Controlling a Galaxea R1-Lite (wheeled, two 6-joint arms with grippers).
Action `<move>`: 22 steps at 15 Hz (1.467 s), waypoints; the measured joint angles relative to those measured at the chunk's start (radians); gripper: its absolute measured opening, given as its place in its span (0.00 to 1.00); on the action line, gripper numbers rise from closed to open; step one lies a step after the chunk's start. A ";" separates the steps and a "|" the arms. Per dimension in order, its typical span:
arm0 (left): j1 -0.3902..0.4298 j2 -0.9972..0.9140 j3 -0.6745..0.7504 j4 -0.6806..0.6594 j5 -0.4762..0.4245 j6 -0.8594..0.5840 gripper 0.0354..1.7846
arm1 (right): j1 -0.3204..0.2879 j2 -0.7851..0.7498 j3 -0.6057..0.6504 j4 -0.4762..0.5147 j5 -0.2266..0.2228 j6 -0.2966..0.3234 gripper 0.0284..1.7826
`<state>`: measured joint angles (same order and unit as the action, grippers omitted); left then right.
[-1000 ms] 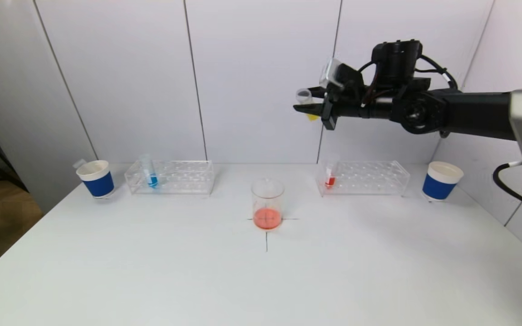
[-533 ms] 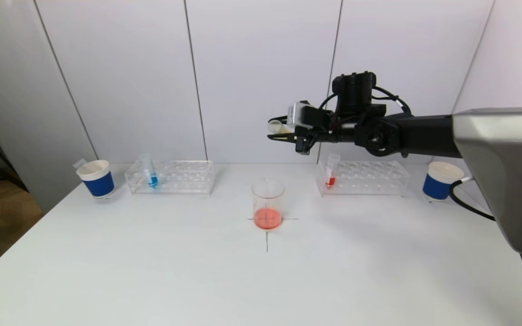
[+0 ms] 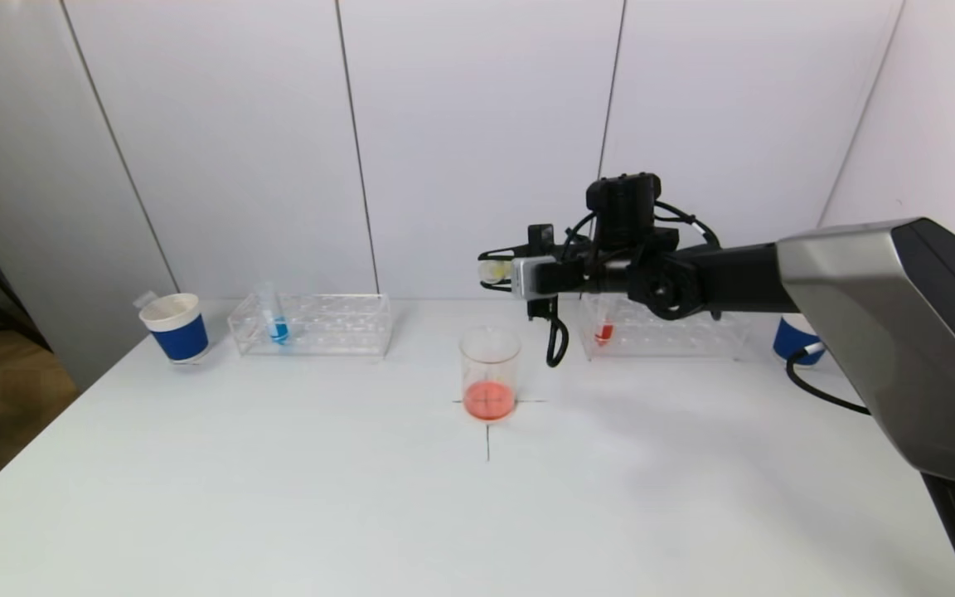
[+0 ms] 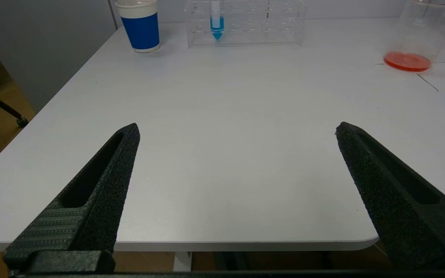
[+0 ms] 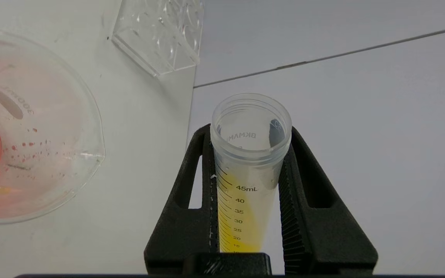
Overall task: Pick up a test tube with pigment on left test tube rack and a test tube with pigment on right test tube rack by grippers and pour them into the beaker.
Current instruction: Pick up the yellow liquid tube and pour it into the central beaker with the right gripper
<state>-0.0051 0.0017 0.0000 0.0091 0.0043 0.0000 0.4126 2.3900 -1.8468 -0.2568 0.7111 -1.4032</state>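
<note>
My right gripper (image 3: 496, 271) is shut on a test tube with yellow pigment (image 5: 245, 173), held lying sideways above and just behind the beaker (image 3: 490, 373), its mouth (image 3: 490, 270) pointing to the front. The beaker holds orange-red liquid and also shows in the right wrist view (image 5: 33, 127) and the left wrist view (image 4: 419, 34). The left rack (image 3: 312, 325) holds a tube with blue pigment (image 3: 276, 319). The right rack (image 3: 664, 327) holds a tube with red pigment (image 3: 604, 327). My left gripper (image 4: 238, 131) is open and empty over the table's near left part, out of the head view.
A blue-and-white paper cup (image 3: 175, 326) stands left of the left rack. Another paper cup (image 3: 792, 340) stands right of the right rack, partly behind my right arm. A black cross (image 3: 488, 431) marks the table under the beaker.
My right gripper has come down and to the left with the yellow tube, from high above the right rack to just over the beaker. It has tipped the tube further over.
</note>
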 joint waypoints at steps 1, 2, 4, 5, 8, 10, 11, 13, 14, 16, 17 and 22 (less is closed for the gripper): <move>0.000 0.000 0.000 0.000 0.001 0.000 0.99 | 0.001 0.003 0.014 -0.022 0.008 -0.025 0.27; 0.000 0.000 0.000 0.000 0.000 0.000 0.99 | 0.002 0.005 0.030 -0.043 0.015 -0.047 0.27; 0.000 0.000 0.000 0.000 0.001 0.000 0.99 | 0.001 0.009 0.058 -0.069 0.019 -0.077 0.27; 0.000 0.000 0.000 0.000 0.000 0.000 0.99 | 0.001 0.010 0.071 -0.085 0.029 -0.088 0.27; 0.000 0.000 0.000 0.000 0.000 0.000 0.99 | 0.005 0.011 0.101 -0.105 0.048 -0.117 0.27; 0.000 0.000 0.000 0.000 0.000 0.000 0.99 | 0.003 0.014 0.108 -0.115 0.072 -0.133 0.27; 0.000 0.000 0.000 0.000 0.001 0.000 0.99 | 0.003 0.016 0.112 -0.129 0.078 -0.138 0.27; 0.000 0.000 0.000 0.000 0.001 0.000 0.99 | 0.003 0.017 0.124 -0.159 0.089 -0.140 0.27; 0.000 0.000 0.000 0.000 0.000 0.000 0.99 | 0.003 0.018 0.130 -0.183 0.100 -0.145 0.27; 0.000 0.000 0.000 0.000 0.000 0.000 0.99 | 0.003 0.018 0.144 -0.209 0.105 -0.167 0.27; 0.000 0.000 0.000 0.000 0.000 0.000 0.99 | 0.003 0.018 0.148 -0.212 0.106 -0.184 0.27; 0.000 0.000 0.000 0.000 0.001 0.000 0.99 | -0.003 0.021 0.150 -0.202 0.119 -0.317 0.27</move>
<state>-0.0051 0.0017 0.0000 0.0091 0.0051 0.0004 0.4098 2.4111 -1.6966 -0.4589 0.8298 -1.7206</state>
